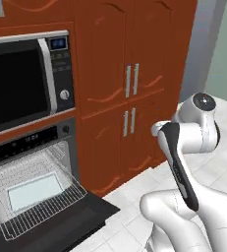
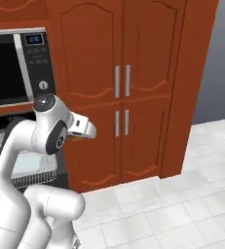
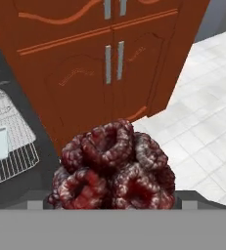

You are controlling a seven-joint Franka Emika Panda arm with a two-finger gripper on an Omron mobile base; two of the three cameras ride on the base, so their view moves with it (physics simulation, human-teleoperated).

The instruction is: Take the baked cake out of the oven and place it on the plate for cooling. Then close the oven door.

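Note:
The baked cake point(image 3: 115, 166), a knobbly dark reddish-brown lump, fills the space between my fingertips in the hand view. My gripper point(image 3: 115, 204) is shut on it, jaws wide around its sides, held in the air in front of the lower cabinet doors. In the right base view the hand point(image 2: 83, 127) hangs to the right of the oven. The oven point(image 1: 31, 142) stands open at the left. Its door point(image 1: 73, 221) is folded down flat and a wire rack point(image 1: 41, 209) is pulled out over it. The plate is out of view.
A pale flat tray point(image 1: 34, 189) lies on the pulled-out rack. A silver-trimmed microwave point(image 1: 21, 83) sits above the oven. Tall red-brown cabinets point(image 1: 129, 88) with silver handles stand right of it. White tiled floor point(image 2: 172, 204) spreads to the right.

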